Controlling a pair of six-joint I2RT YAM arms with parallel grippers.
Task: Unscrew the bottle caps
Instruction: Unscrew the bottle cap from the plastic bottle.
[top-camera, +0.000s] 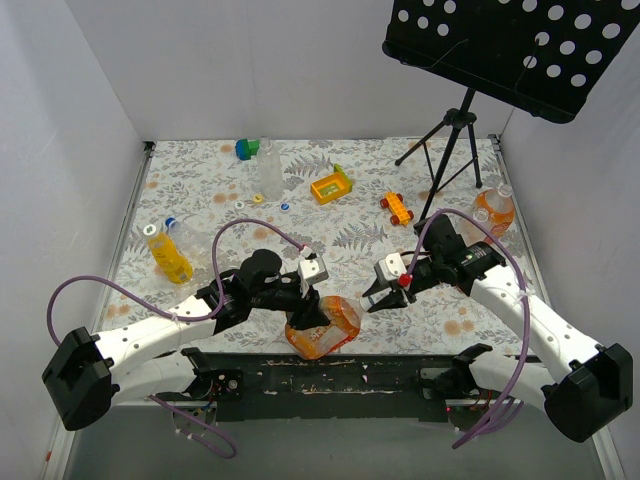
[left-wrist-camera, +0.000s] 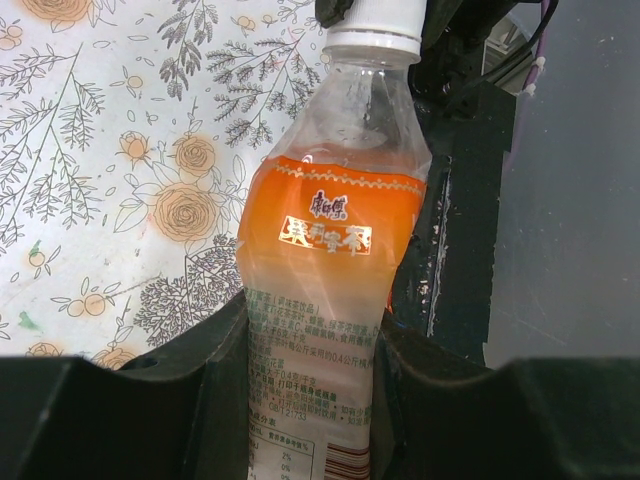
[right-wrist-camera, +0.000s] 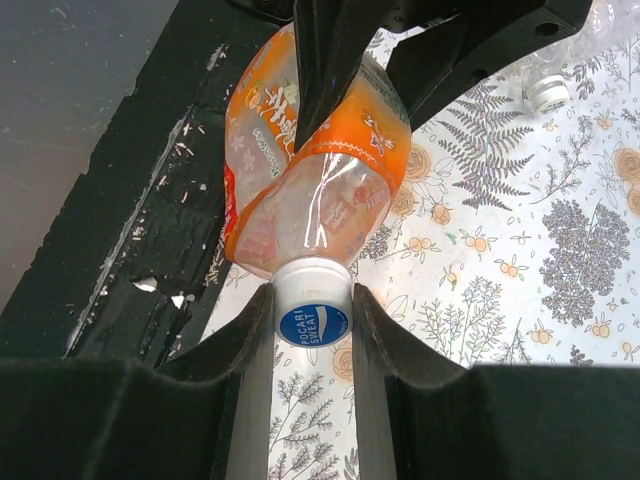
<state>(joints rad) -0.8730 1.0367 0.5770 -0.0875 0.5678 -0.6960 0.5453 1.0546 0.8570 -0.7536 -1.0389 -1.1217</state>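
Note:
A transparent bottle (top-camera: 322, 330) with an orange label hangs tilted over the table's near edge. My left gripper (left-wrist-camera: 312, 335) is shut on its lower body (left-wrist-camera: 330, 230), fingers pressed to both sides of the label. The bottle's white cap (right-wrist-camera: 312, 322), with a blue printed top, sits between the fingers of my right gripper (right-wrist-camera: 312, 300), which is shut on it. In the top view the right gripper (top-camera: 378, 298) meets the bottle from the right, and the left gripper (top-camera: 308, 312) comes from the left. In the left wrist view the cap (left-wrist-camera: 372, 38) shows at the top edge.
A yellow-liquid bottle (top-camera: 168, 255) and a clear bottle (top-camera: 190, 238) lie at the left. A clear bottle (top-camera: 269, 168) stands at the back, with loose caps (top-camera: 258, 199) near it. An orange bottle (top-camera: 495, 208) is at the right, by the music stand's tripod (top-camera: 455, 140). Mid-table: yellow tray (top-camera: 331, 186), orange toy car (top-camera: 396, 208).

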